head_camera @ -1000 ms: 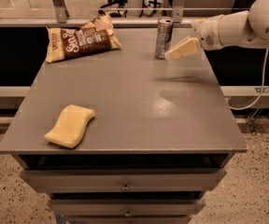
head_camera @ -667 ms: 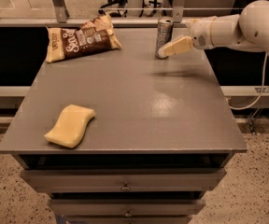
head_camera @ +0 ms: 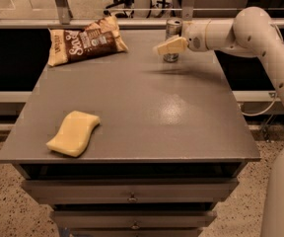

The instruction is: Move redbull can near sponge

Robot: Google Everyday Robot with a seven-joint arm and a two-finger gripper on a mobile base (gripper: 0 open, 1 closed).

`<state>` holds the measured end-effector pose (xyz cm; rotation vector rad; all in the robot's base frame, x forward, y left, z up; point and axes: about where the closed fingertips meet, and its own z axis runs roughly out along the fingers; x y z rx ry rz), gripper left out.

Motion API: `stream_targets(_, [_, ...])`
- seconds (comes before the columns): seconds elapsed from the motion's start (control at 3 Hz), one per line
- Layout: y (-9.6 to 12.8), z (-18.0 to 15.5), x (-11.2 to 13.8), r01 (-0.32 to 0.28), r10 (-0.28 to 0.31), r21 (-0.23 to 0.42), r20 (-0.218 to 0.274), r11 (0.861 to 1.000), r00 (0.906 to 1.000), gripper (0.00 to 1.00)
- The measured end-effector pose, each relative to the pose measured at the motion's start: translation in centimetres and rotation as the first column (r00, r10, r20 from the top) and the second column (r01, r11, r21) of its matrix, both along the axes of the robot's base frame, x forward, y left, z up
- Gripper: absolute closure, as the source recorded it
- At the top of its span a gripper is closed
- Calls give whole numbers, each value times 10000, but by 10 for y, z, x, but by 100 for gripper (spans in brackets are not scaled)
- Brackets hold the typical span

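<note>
The redbull can (head_camera: 173, 27) stands upright near the far edge of the grey table (head_camera: 181, 117), right of centre. My gripper (head_camera: 167, 46) reaches in from the right on its white arm and is at the can, crossing in front of the can's middle, so only the can's top and base show. The pale yellow sponge (head_camera: 74, 133) lies flat near the table's front left corner, far from the can and the gripper.
A brown snack bag (head_camera: 85, 41) lies at the back left of the table. A railing and dark gap run behind the far edge. Drawers sit under the table top. My white arm spans the right side.
My gripper has moved left, from beside the can on its right to directly at the can. The can, sponge and bag have stayed in place.
</note>
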<state>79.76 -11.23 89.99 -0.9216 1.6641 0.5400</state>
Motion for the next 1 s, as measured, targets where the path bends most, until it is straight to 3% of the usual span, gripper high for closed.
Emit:
stream_targets(0.67, [8,3,-8,-137,139,380,-29,9992,9999,57])
stream_targets(1.0, [5,20,-36,-436,434,601,42,9972,9990,81])
